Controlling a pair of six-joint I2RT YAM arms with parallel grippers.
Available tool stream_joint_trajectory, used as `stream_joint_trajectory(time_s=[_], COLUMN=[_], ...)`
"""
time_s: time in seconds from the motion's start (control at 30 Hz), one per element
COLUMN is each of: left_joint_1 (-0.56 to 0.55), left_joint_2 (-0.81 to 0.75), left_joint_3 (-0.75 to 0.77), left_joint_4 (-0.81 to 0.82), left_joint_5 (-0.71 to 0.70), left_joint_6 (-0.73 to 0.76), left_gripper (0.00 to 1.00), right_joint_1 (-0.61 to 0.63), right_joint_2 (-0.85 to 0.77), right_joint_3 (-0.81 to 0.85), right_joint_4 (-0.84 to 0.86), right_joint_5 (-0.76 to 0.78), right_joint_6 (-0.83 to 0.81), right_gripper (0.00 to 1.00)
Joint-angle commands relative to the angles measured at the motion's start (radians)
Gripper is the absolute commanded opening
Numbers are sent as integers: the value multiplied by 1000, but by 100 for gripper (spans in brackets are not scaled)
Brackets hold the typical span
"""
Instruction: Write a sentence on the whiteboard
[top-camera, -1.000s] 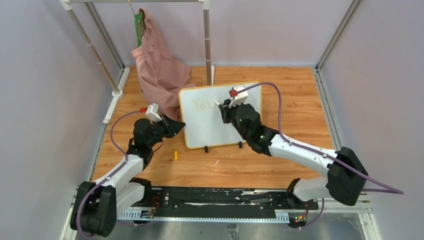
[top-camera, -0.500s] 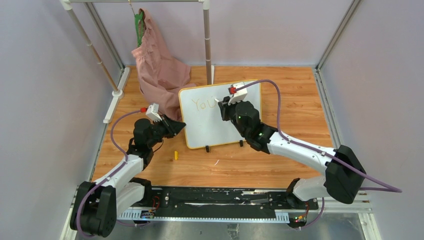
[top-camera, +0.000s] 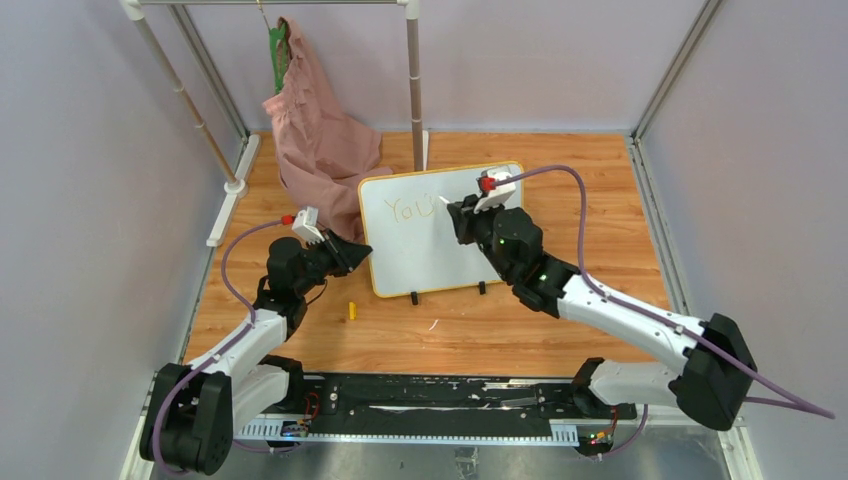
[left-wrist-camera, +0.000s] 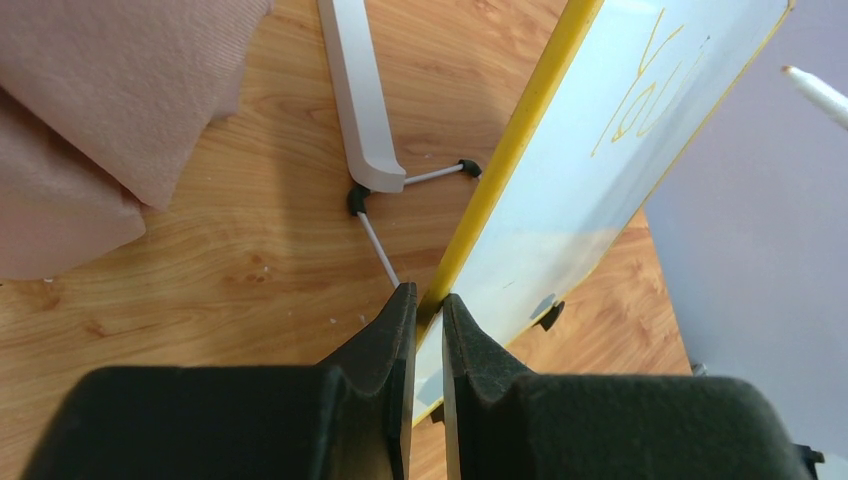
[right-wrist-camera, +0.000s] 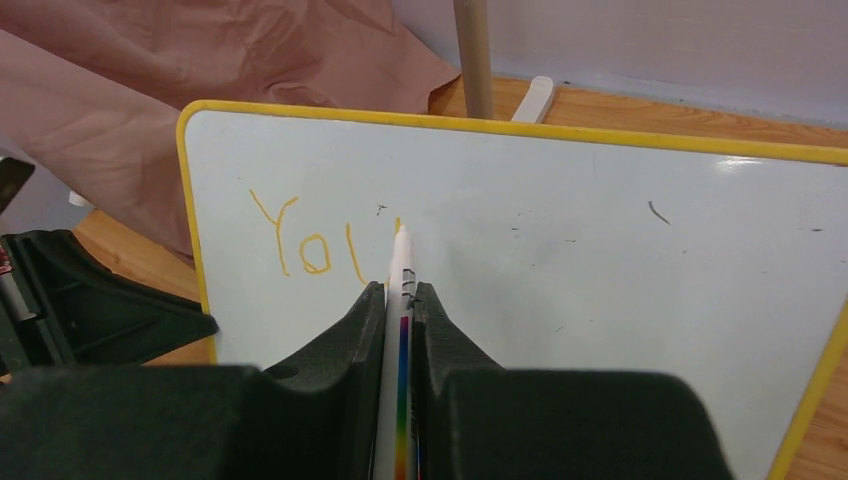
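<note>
Nearby, pink cloth (top-camera: 315, 140) lies behind the whiteboard (top-camera: 420, 255); left hand (left-wrist-camera: 428, 300) pinches its frame (left-wrist-camera: 510, 160), right hand (right-wrist-camera: 399, 292) grips a marker (right-wrist-camera: 402, 250).

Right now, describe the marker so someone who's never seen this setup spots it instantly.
Find the yellow-framed whiteboard propped mid wooden table. Over its upper half, the right gripper pinches a thin white marker, tip by the end of the orange writing. It's the only thing with a rainbow stripe on its barrel.

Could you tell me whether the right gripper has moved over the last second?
Yes. The right gripper has shifted rightward across the whiteboard, nearer its right edge, carrying its marker along.
</note>
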Motion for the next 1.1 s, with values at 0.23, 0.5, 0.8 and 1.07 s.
stream_joint_trajectory(time_s=[0.23,0.5,0.8,1.07], left_joint_1=[-2,-2,-2,-2], left_joint_2=[-21,-25,-21,-21], left_joint_3=[-4,-4,-4,-3], left_joint_4=[21,21,21,21], left_joint_5=[-1,1,4,3], left_joint_6=[7,7,6,7], left_gripper=[0,0,0,0], right_joint_1=[-65,-89,-102,-111], right_joint_2=[-135,-106,-77,-63], right_joint_3=[-103,-92,-79,-57], right_joint_4=[-58,-26,21,39], right_joint_5=[12,-17,-19,-20], right_joint_6=[-1,21,27,22], right_gripper=[0,0,0,0])
